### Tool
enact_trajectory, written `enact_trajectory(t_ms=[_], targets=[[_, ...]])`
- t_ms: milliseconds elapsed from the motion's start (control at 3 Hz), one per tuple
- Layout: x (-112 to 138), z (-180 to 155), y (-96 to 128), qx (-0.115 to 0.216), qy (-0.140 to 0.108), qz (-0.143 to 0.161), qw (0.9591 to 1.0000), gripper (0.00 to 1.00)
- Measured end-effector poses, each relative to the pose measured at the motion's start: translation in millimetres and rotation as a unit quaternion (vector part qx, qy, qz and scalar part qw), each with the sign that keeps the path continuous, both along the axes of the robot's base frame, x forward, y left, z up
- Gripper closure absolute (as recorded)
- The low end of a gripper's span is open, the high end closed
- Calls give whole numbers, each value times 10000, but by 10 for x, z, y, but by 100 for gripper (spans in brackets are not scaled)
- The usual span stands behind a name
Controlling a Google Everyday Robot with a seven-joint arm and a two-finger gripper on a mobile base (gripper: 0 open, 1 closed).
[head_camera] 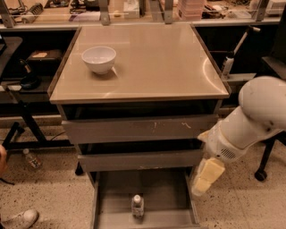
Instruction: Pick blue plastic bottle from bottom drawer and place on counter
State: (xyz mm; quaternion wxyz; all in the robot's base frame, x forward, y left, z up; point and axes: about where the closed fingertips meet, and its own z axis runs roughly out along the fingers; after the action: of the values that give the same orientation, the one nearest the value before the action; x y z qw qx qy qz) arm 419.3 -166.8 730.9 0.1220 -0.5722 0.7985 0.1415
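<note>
The blue plastic bottle (pixel 137 205) stands upright near the front of the pulled-out bottom drawer (pixel 166 189), white cap up. My gripper (pixel 204 177), cream-coloured at the end of the white arm (pixel 250 121), hangs beside the cabinet's right side. It is just above the bottom drawer's right wall, to the right of the bottle and apart from it. The beige counter (pixel 152 62) on top of the cabinet carries a white bowl (pixel 98 58) at its left.
Two wider drawers (pixel 138 129) above the bottom one stand slightly open. A small bottle (pixel 32 159) lies on the floor at left, near a shoe (pixel 20 219). A spray bottle (pixel 230 61) and a chair wheel (pixel 260 175) are at right. A cluttered bench (pixel 89 13) runs behind.
</note>
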Motion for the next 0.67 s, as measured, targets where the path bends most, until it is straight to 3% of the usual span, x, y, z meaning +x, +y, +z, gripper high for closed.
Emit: enact_trajectory(t_ms=[333,667], targets=[[-19,-761,313,801,214,-63,9965,0],[103,-1323,562,1388,234,-162,9899,0]])
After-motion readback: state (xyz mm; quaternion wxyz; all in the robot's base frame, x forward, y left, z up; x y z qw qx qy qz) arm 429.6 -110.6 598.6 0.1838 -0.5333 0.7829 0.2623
